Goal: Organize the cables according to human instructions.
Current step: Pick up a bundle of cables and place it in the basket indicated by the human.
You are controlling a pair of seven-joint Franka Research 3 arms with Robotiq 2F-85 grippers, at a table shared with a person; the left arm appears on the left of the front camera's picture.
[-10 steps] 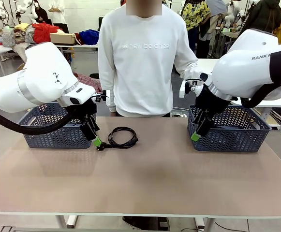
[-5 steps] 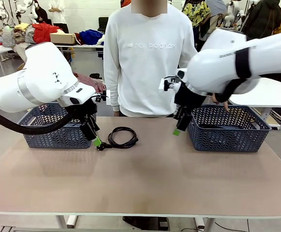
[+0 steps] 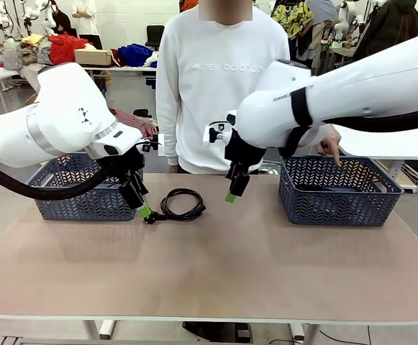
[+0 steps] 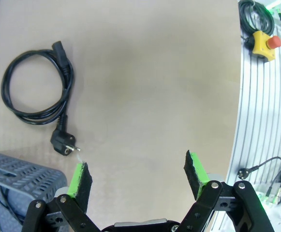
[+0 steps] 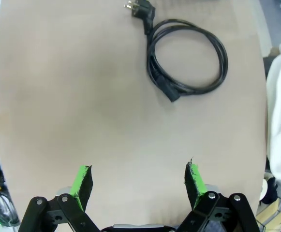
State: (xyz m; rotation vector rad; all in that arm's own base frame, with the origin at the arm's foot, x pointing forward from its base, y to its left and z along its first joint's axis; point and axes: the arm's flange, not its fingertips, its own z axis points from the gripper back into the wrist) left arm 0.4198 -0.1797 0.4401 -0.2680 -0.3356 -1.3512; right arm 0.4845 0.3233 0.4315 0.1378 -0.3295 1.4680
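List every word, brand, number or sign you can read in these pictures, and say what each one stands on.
"new balance": pale raised letters across the chest of the person's white sweatshirt, front view.
Small dark print on the white right robot arm, near its black band: too small to read.
The yellow box with a red button, left wrist view: no readable text.

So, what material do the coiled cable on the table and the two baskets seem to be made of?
The thin black coiled cable looks rubber- or PVC-sheathed: smooth, faintly glossy, with moulded plugs. The two grey-blue lattice baskets look like moulded matte plastic, judging by their even perforated pattern and stiff rims.
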